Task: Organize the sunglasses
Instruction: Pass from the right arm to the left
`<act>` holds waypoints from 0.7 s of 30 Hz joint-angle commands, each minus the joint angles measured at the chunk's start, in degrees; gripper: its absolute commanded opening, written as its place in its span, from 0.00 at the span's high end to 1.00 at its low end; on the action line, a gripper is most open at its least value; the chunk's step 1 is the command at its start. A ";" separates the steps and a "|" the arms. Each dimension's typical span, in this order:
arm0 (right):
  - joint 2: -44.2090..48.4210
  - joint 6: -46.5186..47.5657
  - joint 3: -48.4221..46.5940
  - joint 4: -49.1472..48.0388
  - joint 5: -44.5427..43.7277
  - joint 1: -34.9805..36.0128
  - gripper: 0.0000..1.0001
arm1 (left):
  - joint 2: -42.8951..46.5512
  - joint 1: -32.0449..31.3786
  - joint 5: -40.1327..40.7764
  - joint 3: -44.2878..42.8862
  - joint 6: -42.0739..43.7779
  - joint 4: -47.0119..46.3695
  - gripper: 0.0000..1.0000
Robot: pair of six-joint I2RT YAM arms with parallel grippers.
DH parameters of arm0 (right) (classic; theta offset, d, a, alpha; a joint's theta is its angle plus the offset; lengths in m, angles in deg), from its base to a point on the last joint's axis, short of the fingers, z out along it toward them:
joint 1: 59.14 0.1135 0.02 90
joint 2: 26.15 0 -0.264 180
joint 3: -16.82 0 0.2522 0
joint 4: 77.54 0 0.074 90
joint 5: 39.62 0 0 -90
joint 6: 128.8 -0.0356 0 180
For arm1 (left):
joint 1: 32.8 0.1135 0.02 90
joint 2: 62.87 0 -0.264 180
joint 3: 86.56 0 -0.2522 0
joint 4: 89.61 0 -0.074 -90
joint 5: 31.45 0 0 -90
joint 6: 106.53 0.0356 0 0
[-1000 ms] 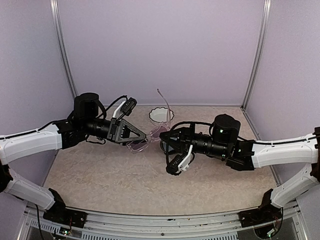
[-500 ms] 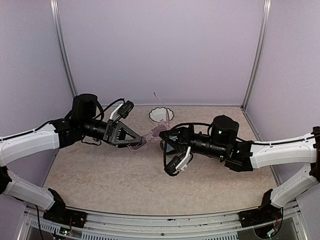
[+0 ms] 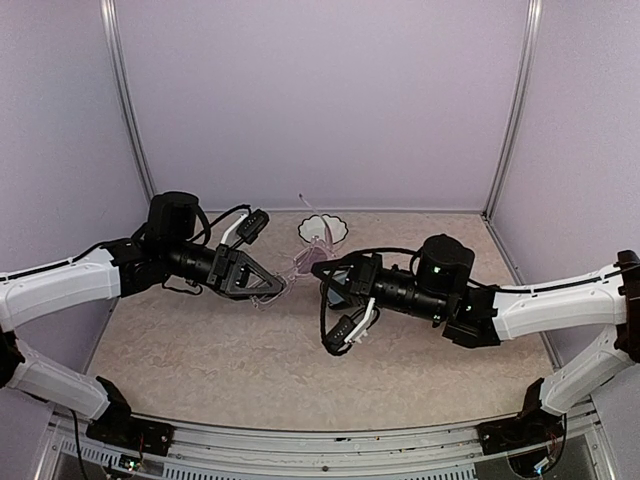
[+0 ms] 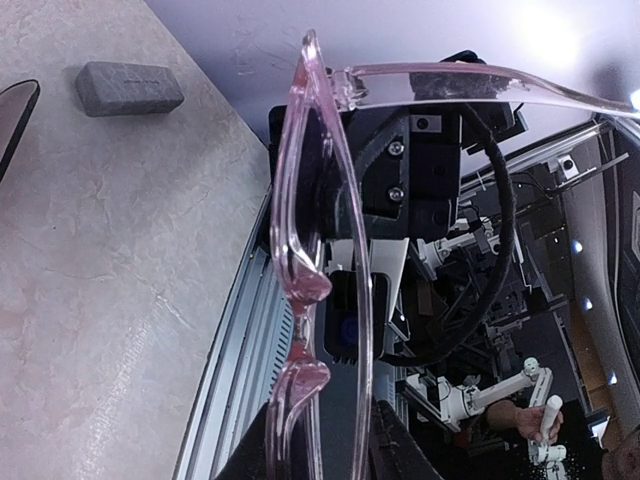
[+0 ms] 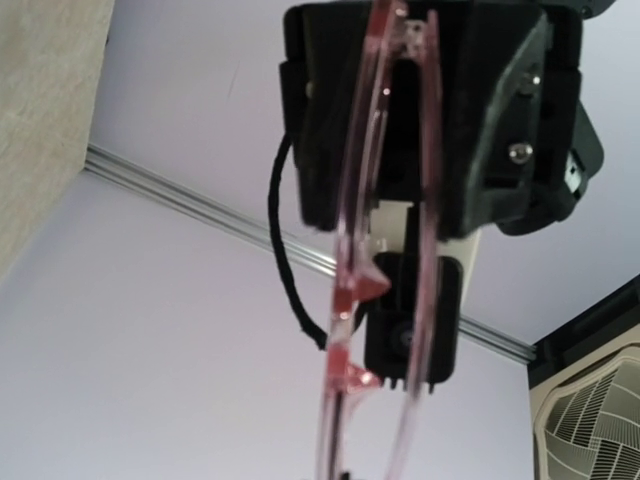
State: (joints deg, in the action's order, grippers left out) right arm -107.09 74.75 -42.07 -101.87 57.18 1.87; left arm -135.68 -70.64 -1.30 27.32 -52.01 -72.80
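Top external view: we see the pale pink glasses (image 3: 303, 261) held above the middle of the table (image 3: 200, 350), between both arms. The right hand (image 3: 320, 270) is clamped on one end, and the left hand (image 3: 278, 284) is closing on the frame's other end.

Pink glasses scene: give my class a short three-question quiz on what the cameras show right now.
1. True or false: the pink glasses sit inside the grey case.
2. Which view shows the grey case? A top external, B left wrist, C right wrist.
3. Name the white thing behind the glasses in the top view.
Key: 1 false; 2 B; 3 the scalloped white dish.
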 commanded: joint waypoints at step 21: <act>4.16 -8.97 9.13 -8.99 -4.67 1.48 0.67 | -0.13 3.74 1.49 0.77 -2.16 -2.70 0.90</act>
State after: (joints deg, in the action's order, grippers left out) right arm -106.42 73.57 -36.43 -106.48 53.47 2.70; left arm -135.68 -68.20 -1.08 27.72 -53.04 -72.91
